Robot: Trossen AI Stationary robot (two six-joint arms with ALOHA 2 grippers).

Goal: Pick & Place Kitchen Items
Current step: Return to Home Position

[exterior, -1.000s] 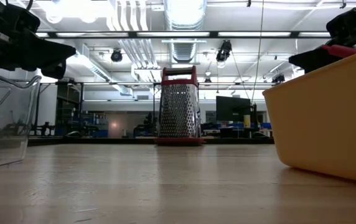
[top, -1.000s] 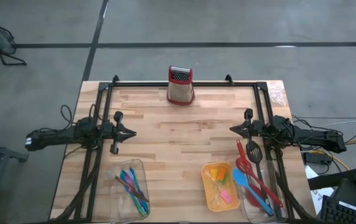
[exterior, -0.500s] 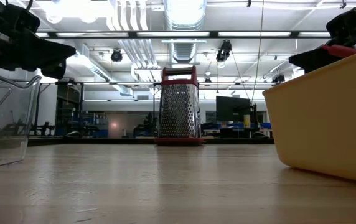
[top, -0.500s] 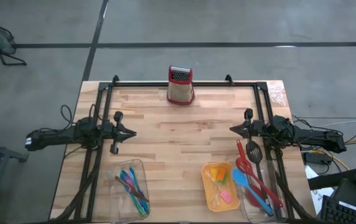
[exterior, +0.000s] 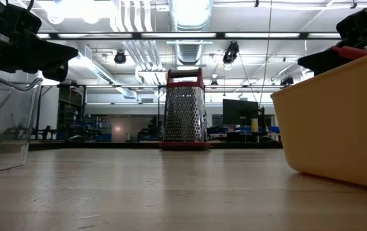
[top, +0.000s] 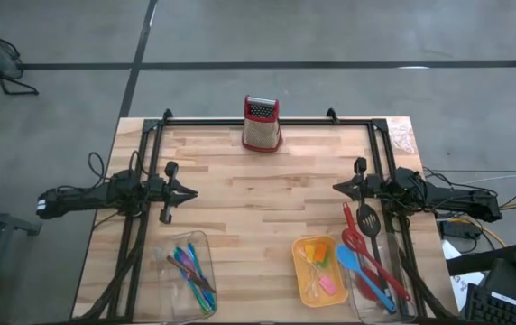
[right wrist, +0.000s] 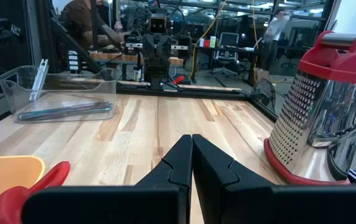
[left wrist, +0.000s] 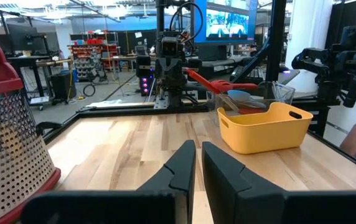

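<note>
Spoons (top: 350,260), sticks (top: 190,267) and small pieces (top: 313,254) all lie in the bins (top: 297,262), so my left gripper (top: 188,192) and right gripper (top: 337,188) hang apart over the table (top: 258,209), fingers closed on nothing.

The thin sticks (top: 192,269), purple, green and blue, lie in a loose bundle on the floor of the clear tray (top: 163,271) on the left side of the table. The small pieces (top: 317,267), orange, green and pink, lie together inside the yellow tray (top: 298,262). Just beside it, the black slotted spatula (top: 367,219), the red spoon (top: 353,238) and the blue spatula (top: 347,259) lie slanted, almost parallel, in the right clear tray (top: 359,300), heads toward the table's middle.
</note>
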